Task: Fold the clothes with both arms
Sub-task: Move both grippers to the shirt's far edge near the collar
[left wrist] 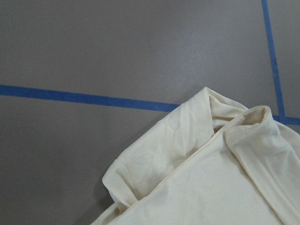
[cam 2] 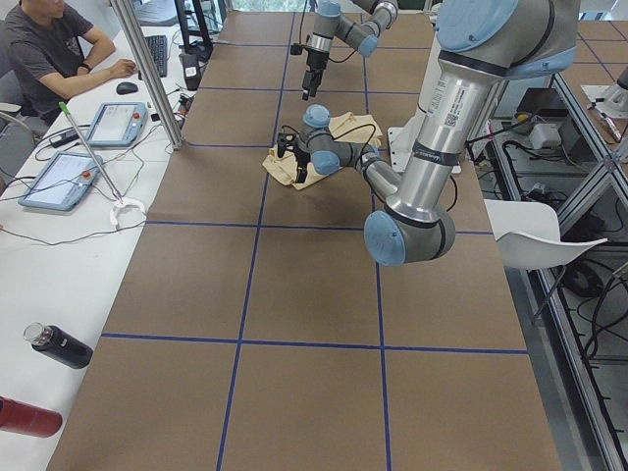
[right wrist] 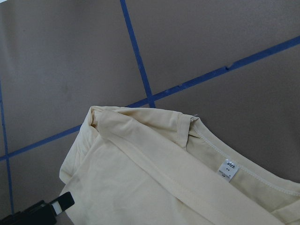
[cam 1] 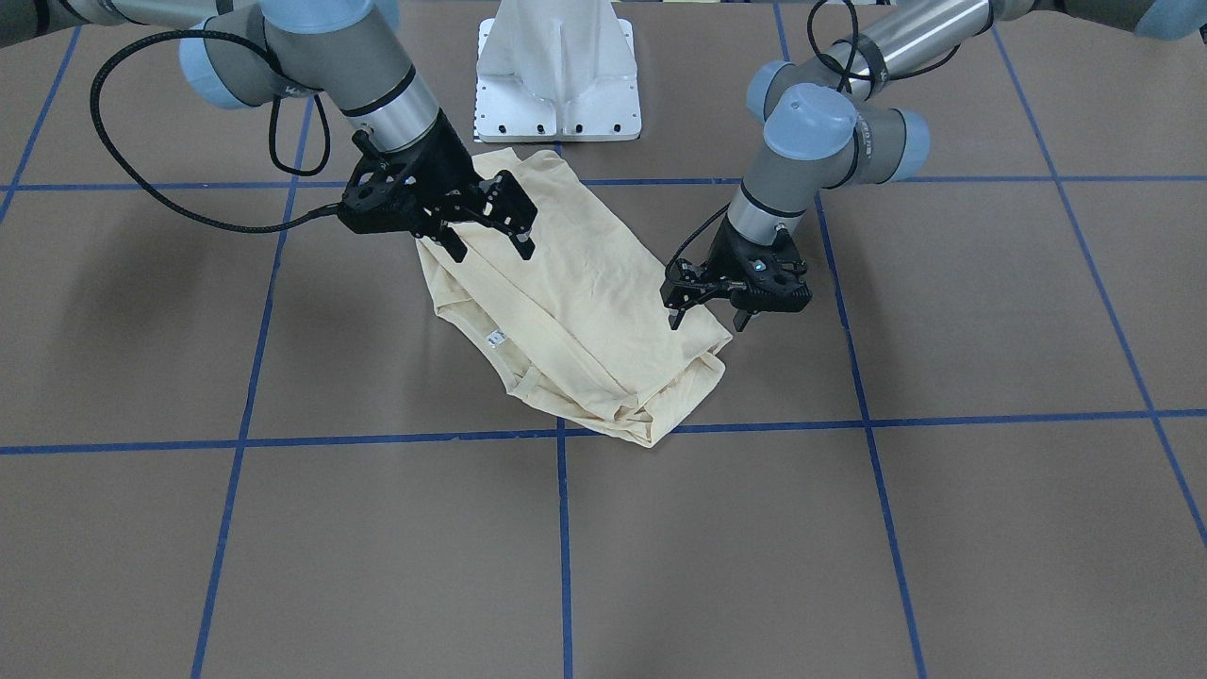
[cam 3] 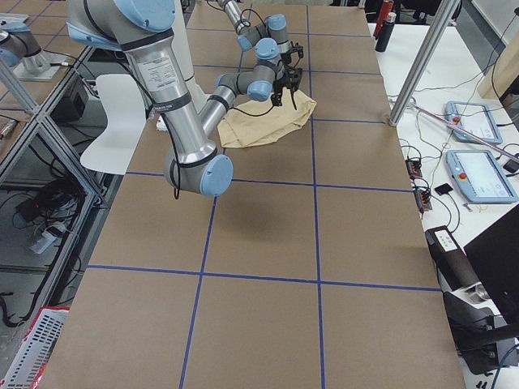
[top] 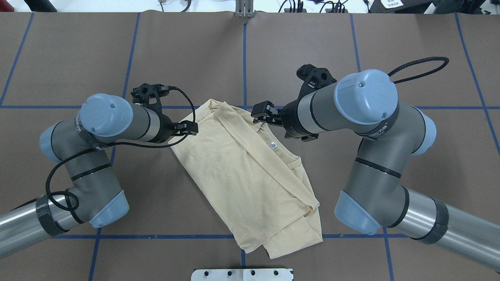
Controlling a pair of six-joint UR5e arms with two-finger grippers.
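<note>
The clothes are one cream long-sleeved shirt [cam 1: 575,302] [top: 242,171], lying folded in a diagonal strip at the table's middle, print hidden. Its white neck label [cam 1: 494,338] [right wrist: 228,169] faces up. My left gripper [cam 1: 707,319] [top: 190,128] hovers open over the shirt's edge on the robot's left, with nothing between its fingers. My right gripper [cam 1: 490,247] [top: 262,111] hangs open well above the opposite edge, near the collar end, and is also empty. The left wrist view shows a folded corner of the shirt [left wrist: 211,178]. The right wrist view shows the collar end [right wrist: 154,173].
The white pedestal base [cam 1: 558,71] [top: 242,274] stands right behind the shirt. Blue tape lines [cam 1: 563,528] grid the brown table. Along a side desk are a seated person [cam 2: 49,49], tablets [cam 2: 113,123] and bottles [cam 2: 59,345].
</note>
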